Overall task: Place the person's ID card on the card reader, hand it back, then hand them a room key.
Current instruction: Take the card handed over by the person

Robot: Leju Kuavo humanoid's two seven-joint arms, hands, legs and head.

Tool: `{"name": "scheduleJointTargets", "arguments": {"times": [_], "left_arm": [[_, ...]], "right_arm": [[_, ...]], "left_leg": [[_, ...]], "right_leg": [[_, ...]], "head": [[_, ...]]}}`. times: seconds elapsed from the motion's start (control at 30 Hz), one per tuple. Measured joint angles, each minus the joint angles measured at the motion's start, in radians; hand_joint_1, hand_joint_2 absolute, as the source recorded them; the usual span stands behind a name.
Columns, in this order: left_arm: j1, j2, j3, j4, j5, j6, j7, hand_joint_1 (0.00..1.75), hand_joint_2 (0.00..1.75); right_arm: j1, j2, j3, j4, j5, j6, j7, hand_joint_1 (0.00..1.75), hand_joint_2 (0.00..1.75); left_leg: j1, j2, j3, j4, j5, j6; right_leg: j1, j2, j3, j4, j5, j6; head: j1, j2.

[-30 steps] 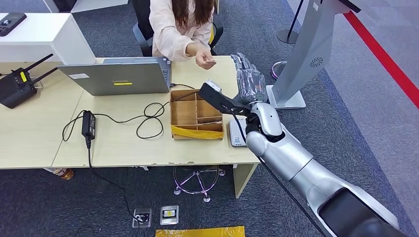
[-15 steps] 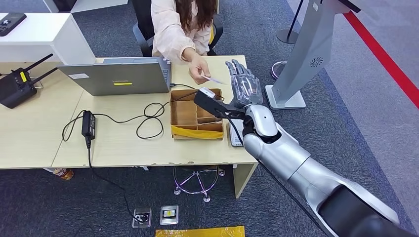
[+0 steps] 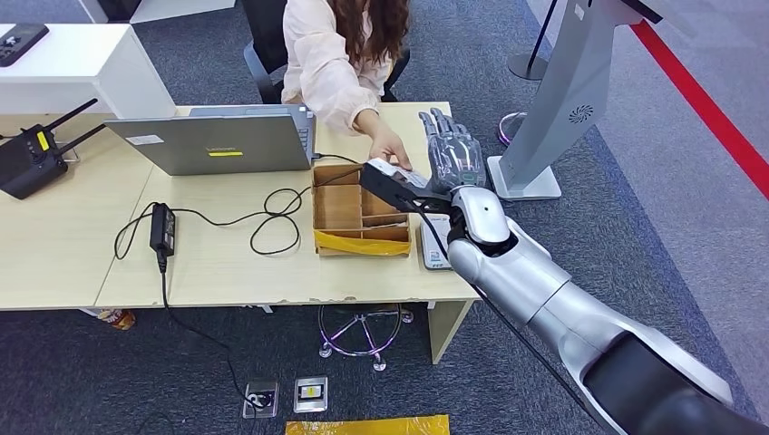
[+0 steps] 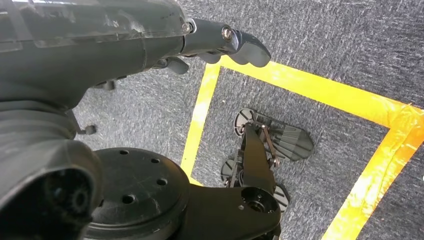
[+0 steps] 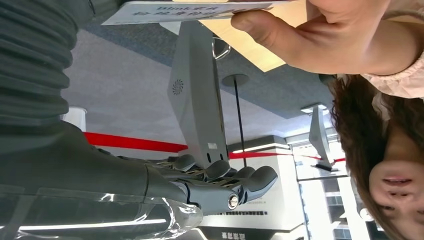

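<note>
My right hand (image 3: 451, 151) is raised over the desk's right end, fingers stretched out and apart, holding nothing; the right wrist view shows it (image 5: 210, 187) the same way. A person in a pink top reaches in with a hand (image 3: 390, 148) just left of it. In the right wrist view their thumb (image 5: 280, 30) pinches a white printed ID card (image 5: 190, 9) close above my wrist cover. The grey card reader (image 3: 433, 246) lies on the desk under my forearm, partly hidden. My left hand (image 4: 220, 40) hangs over the floor with nothing in it.
A cardboard box with compartments (image 3: 355, 210) sits left of the reader. A laptop (image 3: 218, 142), cables, a power adapter (image 3: 162, 227) and a black antenna device (image 3: 32, 161) occupy the desk (image 3: 54, 263). A grey kiosk stand (image 3: 562, 100) rises at the right.
The person has leaned forward and brought the card down and toward my right hand. My right hand shifted slightly left and stayed outstretched.
</note>
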Motion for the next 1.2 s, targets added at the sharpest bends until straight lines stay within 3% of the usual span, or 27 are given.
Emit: {"name": "scheduleJointTargets", "arguments": {"times": [0.23, 0.27, 0.37, 0.4, 1.2], "left_arm": [[0.000, 0.000, 0.000, 0.000, -0.002, 0.000, 0.003, 0.00, 0.00], [0.000, -0.001, 0.000, 0.000, -0.004, 0.000, 0.003, 0.00, 0.00], [0.001, -0.001, 0.000, 0.000, -0.007, 0.000, 0.003, 0.00, 0.00], [0.000, -0.002, 0.000, 0.000, -0.008, 0.000, 0.003, 0.00, 0.00], [0.001, -0.009, 0.000, 0.001, -0.003, 0.000, 0.003, 0.00, 0.00]], "right_arm": [[0.000, 0.002, 0.000, 0.000, 0.012, 0.012, 0.002, 0.00, 1.75], [0.000, 0.002, 0.000, 0.000, 0.015, 0.014, 0.003, 0.17, 1.75], [0.001, 0.002, -0.001, 0.000, 0.021, 0.024, 0.008, 1.47, 1.75], [0.002, 0.002, -0.001, 0.000, 0.023, 0.028, 0.010, 1.75, 1.75], [0.009, 0.001, -0.009, 0.003, 0.046, 0.104, -0.009, 1.75, 1.75]], "left_leg": [[0.000, 0.000, 0.000, 0.000, 0.000, 0.000], [0.000, 0.000, 0.000, 0.000, 0.000, 0.000], [0.000, 0.000, 0.000, 0.000, 0.000, 0.000], [0.000, 0.000, 0.000, 0.000, 0.000, 0.000], [0.000, 0.000, 0.000, 0.000, 0.000, 0.000]], "right_leg": [[0.000, 0.000, 0.000, 0.000, 0.000, 0.000], [0.000, 0.000, 0.000, 0.000, 0.000, 0.000], [0.000, 0.000, 0.000, 0.000, 0.000, 0.000], [0.000, 0.000, 0.000, 0.000, 0.000, 0.000], [0.000, 0.000, 0.000, 0.000, 0.000, 0.000]], "head": [[0.000, 0.000], [0.000, 0.000], [0.000, 0.000], [0.000, 0.000], [0.000, 0.000]]}}
